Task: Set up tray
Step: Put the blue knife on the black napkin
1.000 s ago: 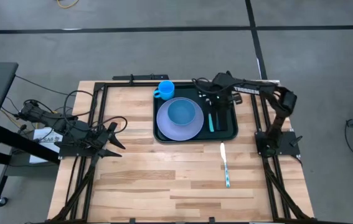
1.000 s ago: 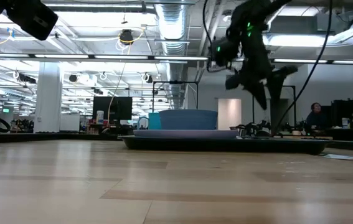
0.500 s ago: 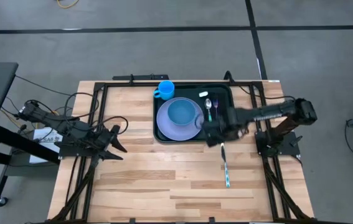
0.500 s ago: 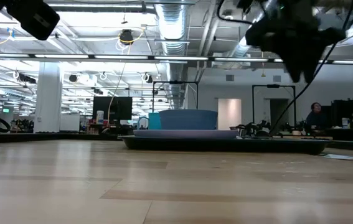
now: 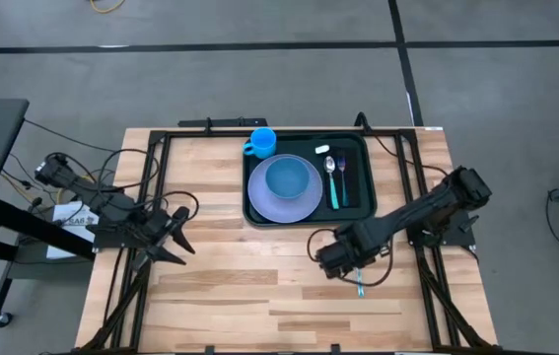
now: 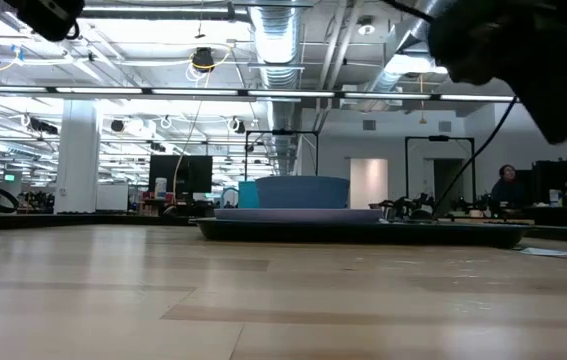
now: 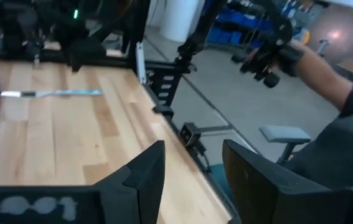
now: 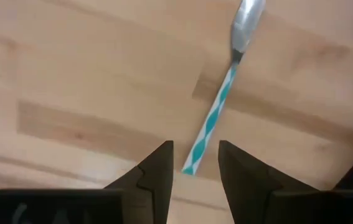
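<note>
Wooden counter [image 5: 220, 286] held the tray [image 5: 354, 212]; right end effector [image 8: 195, 169], released, hovered over the knife [image 8: 221, 104] to grasp it.

Two matte black robot arms are built from slim jointed segments. The left arm [image 5: 102, 207] carries loose black cables looping beside it and ends in the left gripper [image 5: 175, 237], two pointed dark fingers. The right arm [image 5: 427, 204] has a thicker rounded joint at its base end and a bulky dark wrist ending in the right gripper [image 8: 193, 168]. Seen up close, its fingers [image 8: 154, 174] are flat, angular black plastic blades with bevelled edges. The left fingers [image 7: 142, 174] look the same, matte and wedge-shaped.
</note>
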Controlling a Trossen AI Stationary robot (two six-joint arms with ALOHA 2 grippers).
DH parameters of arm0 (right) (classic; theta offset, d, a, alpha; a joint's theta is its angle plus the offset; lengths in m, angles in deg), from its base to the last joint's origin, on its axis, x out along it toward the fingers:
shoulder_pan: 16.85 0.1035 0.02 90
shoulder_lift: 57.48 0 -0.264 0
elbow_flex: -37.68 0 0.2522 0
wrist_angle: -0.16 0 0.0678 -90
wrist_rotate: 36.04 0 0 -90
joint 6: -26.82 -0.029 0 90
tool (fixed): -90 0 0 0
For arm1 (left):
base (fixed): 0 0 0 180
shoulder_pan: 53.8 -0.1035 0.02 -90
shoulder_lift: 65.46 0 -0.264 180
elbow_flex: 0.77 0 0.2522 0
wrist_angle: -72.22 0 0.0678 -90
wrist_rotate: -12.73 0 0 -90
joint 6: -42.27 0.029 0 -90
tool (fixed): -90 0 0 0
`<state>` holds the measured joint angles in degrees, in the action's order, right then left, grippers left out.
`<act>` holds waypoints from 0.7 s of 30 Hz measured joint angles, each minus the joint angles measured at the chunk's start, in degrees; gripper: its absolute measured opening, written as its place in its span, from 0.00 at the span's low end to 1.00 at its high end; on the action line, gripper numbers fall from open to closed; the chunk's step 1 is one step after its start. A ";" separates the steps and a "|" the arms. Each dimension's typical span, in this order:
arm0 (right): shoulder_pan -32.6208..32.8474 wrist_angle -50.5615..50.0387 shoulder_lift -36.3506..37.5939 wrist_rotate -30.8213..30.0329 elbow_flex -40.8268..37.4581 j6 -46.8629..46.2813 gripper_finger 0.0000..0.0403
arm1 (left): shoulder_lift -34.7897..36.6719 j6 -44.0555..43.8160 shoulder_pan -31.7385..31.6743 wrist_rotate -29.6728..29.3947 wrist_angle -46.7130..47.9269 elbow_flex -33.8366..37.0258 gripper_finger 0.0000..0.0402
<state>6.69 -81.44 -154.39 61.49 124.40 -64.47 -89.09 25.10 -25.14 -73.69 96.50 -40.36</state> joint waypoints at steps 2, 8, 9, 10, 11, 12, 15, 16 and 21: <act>0.16 0.12 -1.36 1.81 -0.08 1.33 0.29 | 0.00 0.09 0.67 0.00 -1.50 0.00 0.37; -0.06 3.09 -3.90 2.83 -0.08 4.76 0.29 | 0.00 0.58 1.63 -0.41 -2.74 0.00 0.37; -0.03 2.98 -3.90 2.78 -0.09 5.40 0.29 | 0.00 0.66 1.63 -0.64 -2.79 0.00 0.37; -0.03 3.13 -3.74 2.75 -0.22 5.81 0.29 | 0.01 0.68 1.63 -1.11 -2.77 0.00 0.37; -0.01 3.92 -3.68 2.56 -0.46 5.98 0.29 | 0.00 0.70 1.63 -1.42 -2.77 0.00 0.37; 0.04 4.64 -3.53 2.07 -0.91 5.99 0.29 | 0.00 0.73 1.63 -1.55 -2.76 0.00 0.37; 0.76 4.05 -1.58 -0.34 -2.90 3.76 0.29 | 0.00 0.76 1.61 -1.68 -2.68 0.00 0.37; 1.00 4.61 -0.78 -0.77 -3.88 2.47 0.29 | 0.00 0.76 1.61 -1.68 -2.54 0.00 0.37; 2.65 7.67 4.01 -1.24 -11.53 -8.35 0.29 | 0.01 0.83 1.61 -1.66 -2.30 0.00 0.37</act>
<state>9.34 -73.77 -150.38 60.25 112.87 -72.81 -89.09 25.93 -23.54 -75.35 94.20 -40.36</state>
